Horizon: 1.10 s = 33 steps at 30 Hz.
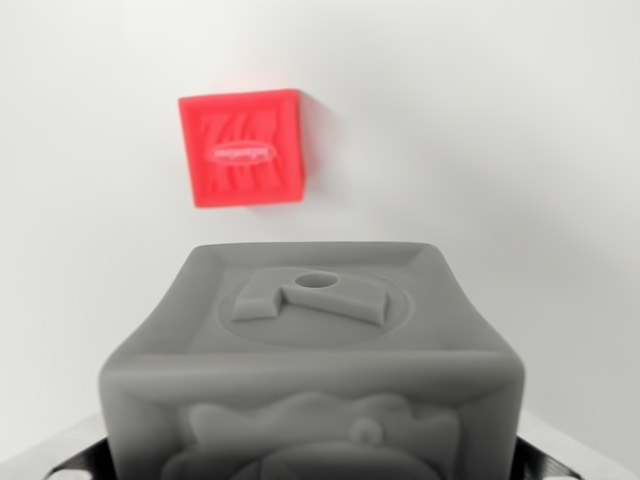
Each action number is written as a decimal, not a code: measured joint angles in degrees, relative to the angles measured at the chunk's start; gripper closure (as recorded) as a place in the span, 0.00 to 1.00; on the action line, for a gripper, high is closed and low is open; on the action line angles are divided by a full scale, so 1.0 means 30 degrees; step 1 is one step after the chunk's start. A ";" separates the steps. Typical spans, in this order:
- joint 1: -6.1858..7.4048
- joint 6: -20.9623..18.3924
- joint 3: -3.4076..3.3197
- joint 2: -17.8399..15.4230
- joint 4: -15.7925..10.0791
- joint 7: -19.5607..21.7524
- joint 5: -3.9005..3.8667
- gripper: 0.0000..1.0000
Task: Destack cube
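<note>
A grey cube [312, 360] fills the lower centre of the wrist view, flanked at the bottom corners by gripper [312, 465] parts that appear to pinch it, while a red cube [243, 148] lies apart on the white surface [500, 150], upper left of centre.

Only slivers of the tool [310, 470] show at the frame's bottom corners: silvery metal edges over glossy black.
</note>
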 joint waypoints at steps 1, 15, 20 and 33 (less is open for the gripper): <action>-0.0036 0.0023 -0.0045 -0.0019 -0.0043 -0.0009 0.0000 1.00; -0.0448 0.0368 -0.0655 -0.0194 -0.0567 -0.0110 0.0000 1.00; -0.0628 0.0499 -0.0880 -0.0246 -0.0763 -0.0157 0.0000 1.00; -0.1078 0.0841 -0.1459 -0.0319 -0.1161 -0.0287 -0.0003 1.00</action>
